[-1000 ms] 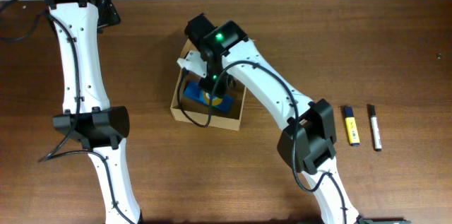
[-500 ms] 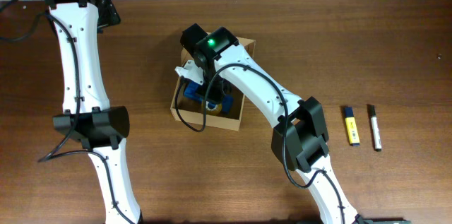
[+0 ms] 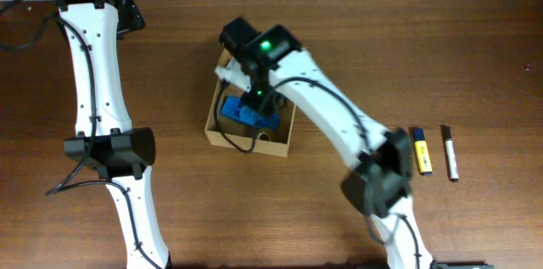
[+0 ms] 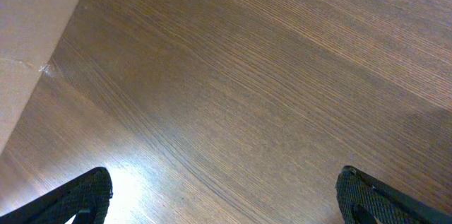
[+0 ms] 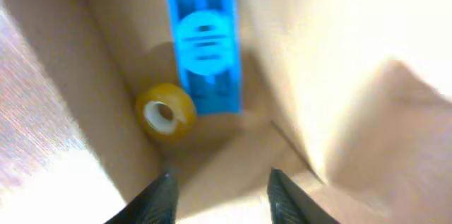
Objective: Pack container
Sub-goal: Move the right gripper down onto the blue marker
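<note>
The brown cardboard container (image 3: 242, 145) stands open at the table's middle. Inside it lie a flat blue plastic case (image 3: 242, 114) and a yellow tape roll (image 3: 261, 136). My right gripper (image 3: 255, 98) hangs over the container's inside, open and empty. In the right wrist view its fingertips (image 5: 164, 194) stand apart above the cardboard wall (image 5: 233, 160), with the blue case (image 5: 205, 40) and the tape roll (image 5: 165, 111) below. My left gripper (image 3: 130, 16) is at the far left back, open over bare wood (image 4: 222, 199).
A yellow and blue highlighter (image 3: 422, 150) and a black and white marker (image 3: 450, 153) lie side by side on the table at the right. The left arm's links stretch down the left side of the table.
The right wrist swung left over the container, then came back right and rose a little; its elbow swung right. More of the blue case now shows in the container. The left arm has not moved.
</note>
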`<action>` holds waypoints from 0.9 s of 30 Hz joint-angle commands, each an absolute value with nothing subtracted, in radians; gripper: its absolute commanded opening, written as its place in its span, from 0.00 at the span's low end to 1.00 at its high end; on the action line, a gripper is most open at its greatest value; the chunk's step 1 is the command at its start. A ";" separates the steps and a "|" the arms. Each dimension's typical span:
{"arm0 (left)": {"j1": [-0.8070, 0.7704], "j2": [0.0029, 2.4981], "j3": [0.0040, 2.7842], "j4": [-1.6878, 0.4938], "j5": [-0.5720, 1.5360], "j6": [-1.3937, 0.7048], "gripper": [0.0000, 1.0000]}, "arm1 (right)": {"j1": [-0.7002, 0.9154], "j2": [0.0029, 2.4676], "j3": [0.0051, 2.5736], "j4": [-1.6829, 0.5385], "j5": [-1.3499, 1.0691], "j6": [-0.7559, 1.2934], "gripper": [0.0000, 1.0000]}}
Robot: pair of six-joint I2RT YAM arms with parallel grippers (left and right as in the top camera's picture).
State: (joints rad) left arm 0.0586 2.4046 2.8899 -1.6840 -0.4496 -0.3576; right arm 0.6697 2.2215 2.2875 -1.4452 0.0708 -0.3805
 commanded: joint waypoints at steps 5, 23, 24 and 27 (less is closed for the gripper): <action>0.062 2.367 2.905 -1.687 -0.449 -0.343 1.00 | 0.460 1.902 2.293 -1.435 0.170 -0.276 0.38; 0.062 2.367 2.905 -1.687 -0.449 -0.343 1.00 | 0.054 1.837 1.721 -1.455 0.007 -0.069 0.32; 0.062 2.367 2.905 -1.687 -0.449 -0.343 1.00 | 0.057 1.837 1.673 -1.433 -0.011 -0.069 0.32; 0.062 2.367 2.905 -1.687 -0.449 -0.343 1.00 | 0.057 1.837 1.552 -1.365 -0.044 -0.068 0.32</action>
